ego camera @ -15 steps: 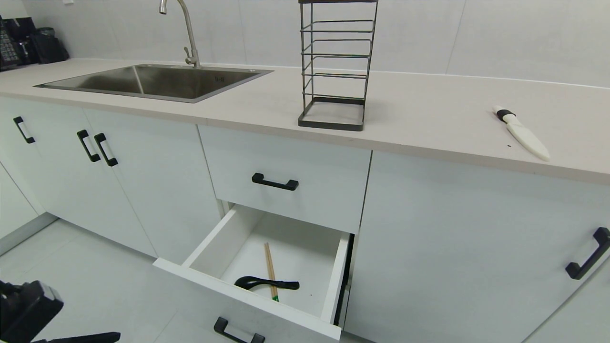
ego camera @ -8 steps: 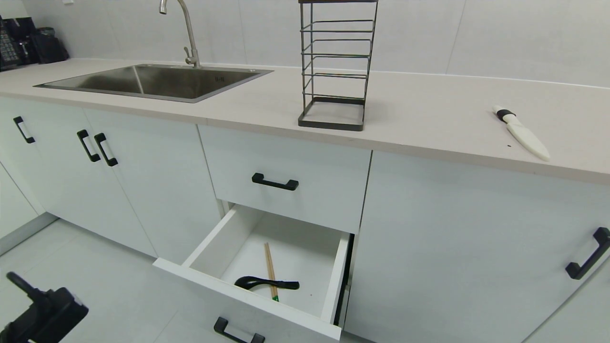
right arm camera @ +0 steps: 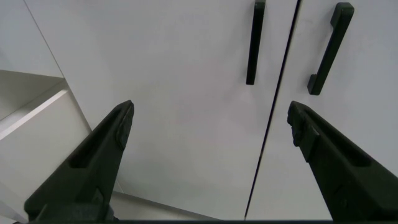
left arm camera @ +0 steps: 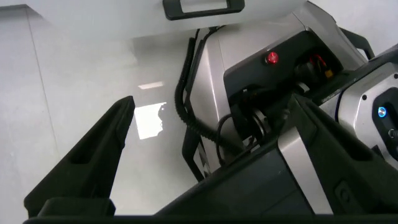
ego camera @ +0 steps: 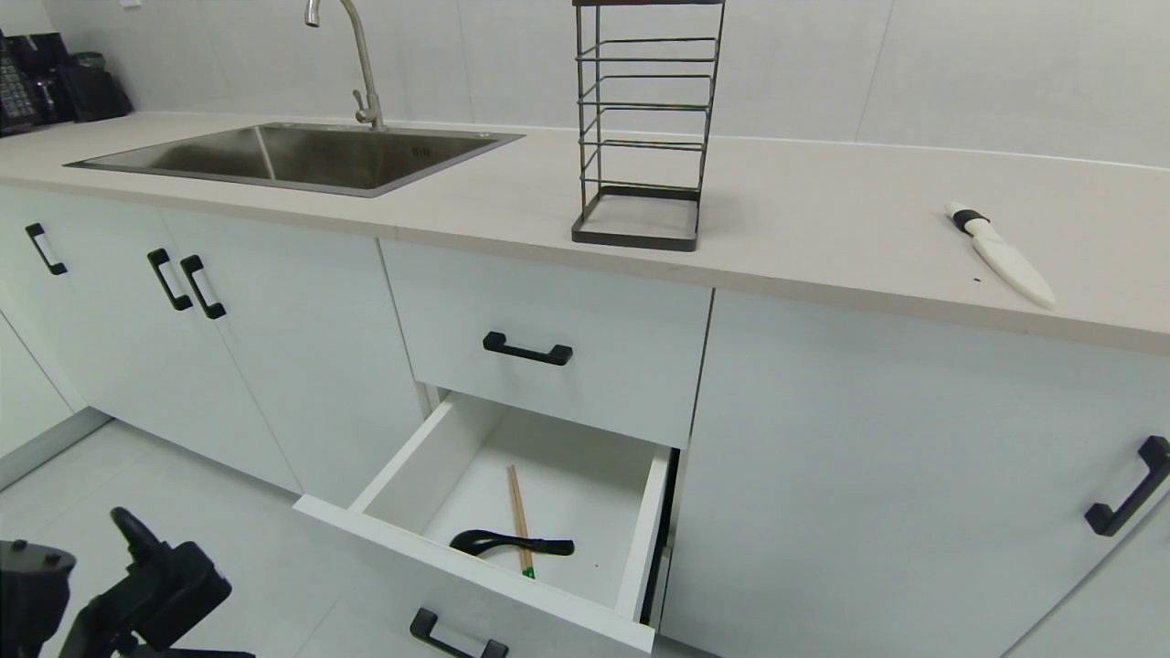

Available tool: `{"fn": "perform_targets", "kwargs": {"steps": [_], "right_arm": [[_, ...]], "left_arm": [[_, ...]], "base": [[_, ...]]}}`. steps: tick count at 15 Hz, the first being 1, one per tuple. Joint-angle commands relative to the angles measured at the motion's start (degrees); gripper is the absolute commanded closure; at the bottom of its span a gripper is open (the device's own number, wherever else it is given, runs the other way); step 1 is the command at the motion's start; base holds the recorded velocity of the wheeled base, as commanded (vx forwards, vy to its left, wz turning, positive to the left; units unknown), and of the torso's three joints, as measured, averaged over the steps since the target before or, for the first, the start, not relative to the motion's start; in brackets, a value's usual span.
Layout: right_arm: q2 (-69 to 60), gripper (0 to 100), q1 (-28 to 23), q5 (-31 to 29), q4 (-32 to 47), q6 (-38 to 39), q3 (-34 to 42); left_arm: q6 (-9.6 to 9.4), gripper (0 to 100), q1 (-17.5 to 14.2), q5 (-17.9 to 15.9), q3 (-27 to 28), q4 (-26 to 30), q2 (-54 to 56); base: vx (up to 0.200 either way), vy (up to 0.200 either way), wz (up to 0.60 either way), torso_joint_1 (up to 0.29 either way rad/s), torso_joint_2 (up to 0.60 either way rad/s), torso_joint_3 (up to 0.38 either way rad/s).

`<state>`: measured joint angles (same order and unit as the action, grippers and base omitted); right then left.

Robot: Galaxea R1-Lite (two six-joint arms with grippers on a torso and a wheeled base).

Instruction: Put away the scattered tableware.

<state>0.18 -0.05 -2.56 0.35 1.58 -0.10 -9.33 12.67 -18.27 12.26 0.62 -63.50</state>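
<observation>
Lowered slightly, the left gripper [ego camera: 151,567] is held spread and empty; chopsticks [ego camera: 518,512] and black spoon [ego camera: 503,543] are stowed in the open drawer [ego camera: 645,535], the white knife [ego camera: 1002,257] left on the surface [ego camera: 823,206].

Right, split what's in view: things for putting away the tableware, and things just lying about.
For the job:
white knife on the counter
open drawer
chopsticks and black spoon inside it

Just there:
sink
faucet
wire rack
closed cupboard doors
</observation>
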Motion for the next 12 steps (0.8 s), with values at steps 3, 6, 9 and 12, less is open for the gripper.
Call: {"fn": "perform_targets", "kwargs": {"steps": [3, 6, 9, 12], "right_arm": [[0.08, 0, -0.04, 0.01, 0.00, 0.00, 0.01], [0.08, 0, 0.05, 0.01, 0.00, 0.00, 0.01], [0.08, 0, -0.04, 0.01, 0.00, 0.00, 0.01], [0.08, 0, -0.04, 0.01, 0.00, 0.00, 0.01]], "left_arm": [[0.10, 0, -0.01, 1.93, -0.05, -8.09, -11.73], [0.27, 0, 2.01, 4.91, -1.10, -15.04, -17.45], [0.19, 0, 2.45, 5.18, -0.40, -16.00, -20.17], [0.19, 0, 2.45, 5.18, -0.40, -18.90, -22.90]], "base": [[0.000, 0.000, 0.00, 0.000, 0.00, 0.000], [0.000, 0.000, 0.00, 0.000, 0.00, 0.000], [0.000, 0.000, 0.00, 0.000, 0.00, 0.000], [0.000, 0.000, 0.00, 0.000, 0.00, 0.000]]}}
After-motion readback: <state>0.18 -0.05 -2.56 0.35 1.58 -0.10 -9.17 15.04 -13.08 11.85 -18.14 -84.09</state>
